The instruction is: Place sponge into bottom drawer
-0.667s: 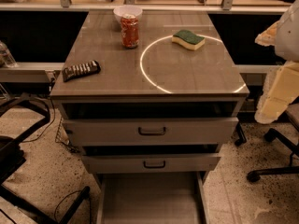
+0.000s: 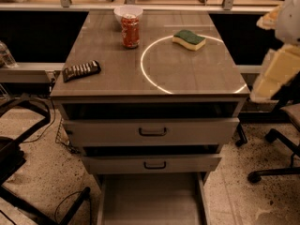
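The sponge, green top on yellow foam, lies flat on the far right of the cabinet top, on the rim of a bright light ring. The bottom drawer is pulled open below the two upper grey drawers, and its flat floor shows nothing in it. Only cream-coloured arm parts show at the right edge, beside and apart from the cabinet. My gripper is among them.
A red can stands in front of a white bowl at the back of the top. A dark ridged bar lies at the left. Both upper drawers stand slightly open. Office chair bases stand on the floor at left and right.
The cream arm parts at the right edge have shifted upward a little. The sponge and the drawers have not moved.
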